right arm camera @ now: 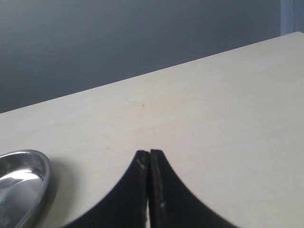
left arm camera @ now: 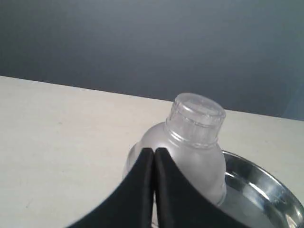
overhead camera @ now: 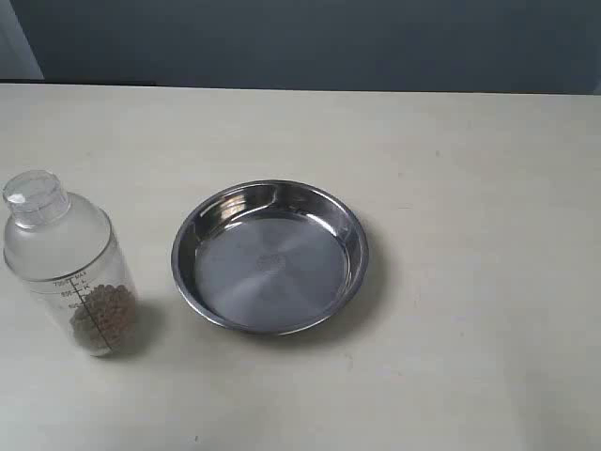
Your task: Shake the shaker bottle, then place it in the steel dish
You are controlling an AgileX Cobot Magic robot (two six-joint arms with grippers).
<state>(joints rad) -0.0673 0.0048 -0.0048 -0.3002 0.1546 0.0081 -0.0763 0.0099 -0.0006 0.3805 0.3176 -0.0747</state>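
The shaker bottle (overhead camera: pixel 70 268) stands upright on the table at the left, clear with a frosted dome, a round cap and brown pellets at its base. To its right lies the steel dish (overhead camera: pixel 269 256), shallow, shiny and holding nothing. Neither arm shows in the exterior view. In the left wrist view my left gripper (left arm camera: pixel 154 151) is shut with nothing in it, its black tips in front of the shaker bottle (left arm camera: pixel 192 142); the steel dish (left arm camera: pixel 266 190) lies beyond. My right gripper (right arm camera: pixel 149 153) is shut over bare table, with the steel dish (right arm camera: pixel 21 183) off to one side.
The pale table (overhead camera: pixel 470 188) runs to a dark wall at the back. Apart from the bottle and the dish, nothing stands on it.
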